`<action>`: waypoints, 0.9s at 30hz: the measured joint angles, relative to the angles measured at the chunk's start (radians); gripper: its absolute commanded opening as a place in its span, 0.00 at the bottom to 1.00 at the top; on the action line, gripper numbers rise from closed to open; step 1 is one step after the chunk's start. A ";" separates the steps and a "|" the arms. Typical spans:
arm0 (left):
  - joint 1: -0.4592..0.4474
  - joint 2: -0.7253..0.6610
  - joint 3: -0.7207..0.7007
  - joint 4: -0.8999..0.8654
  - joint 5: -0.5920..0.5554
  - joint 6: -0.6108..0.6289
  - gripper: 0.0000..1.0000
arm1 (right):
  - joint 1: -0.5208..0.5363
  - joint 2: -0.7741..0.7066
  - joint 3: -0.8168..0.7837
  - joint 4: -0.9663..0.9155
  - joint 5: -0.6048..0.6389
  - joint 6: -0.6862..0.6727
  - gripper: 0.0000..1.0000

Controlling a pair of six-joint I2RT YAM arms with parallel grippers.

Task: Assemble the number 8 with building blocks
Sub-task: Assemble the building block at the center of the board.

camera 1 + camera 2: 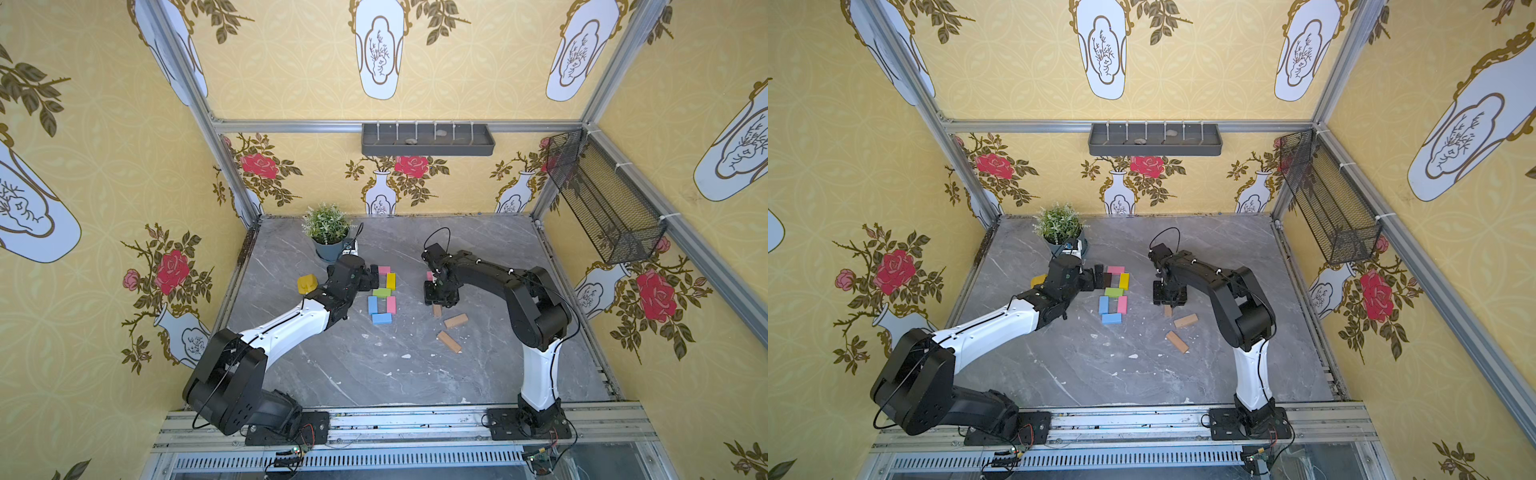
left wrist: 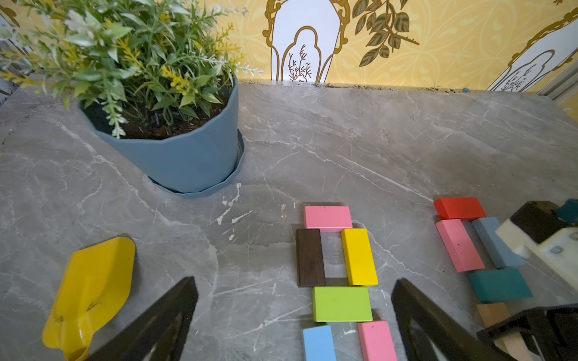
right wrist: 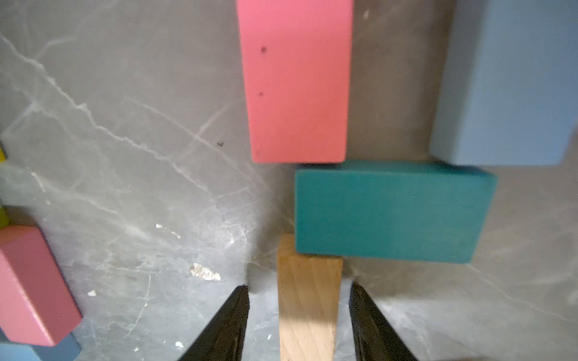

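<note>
Centre 8 (image 1: 381,292) on table (image 1: 365,374) looked complete. Second 8 half-built: tan block (image 3: 308,300) lay touching teal block (image 3: 391,211), right end effector (image 3: 297,286) jaws apart around it, not gripping. Left end effector (image 2: 295,279) wide apart. Spare tan blocks (image 1: 456,321) unplaced nearby.

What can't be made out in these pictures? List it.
Top views: the right gripper hides the teal block and grey-blue block.
Right wrist view: the tan block runs off the frame edge.
Left wrist view: the light blue block is cut by the frame edge.
</note>
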 measured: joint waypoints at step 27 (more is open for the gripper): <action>0.000 0.000 0.000 0.000 0.006 0.000 1.00 | -0.031 -0.354 -0.247 -0.122 0.119 0.490 0.89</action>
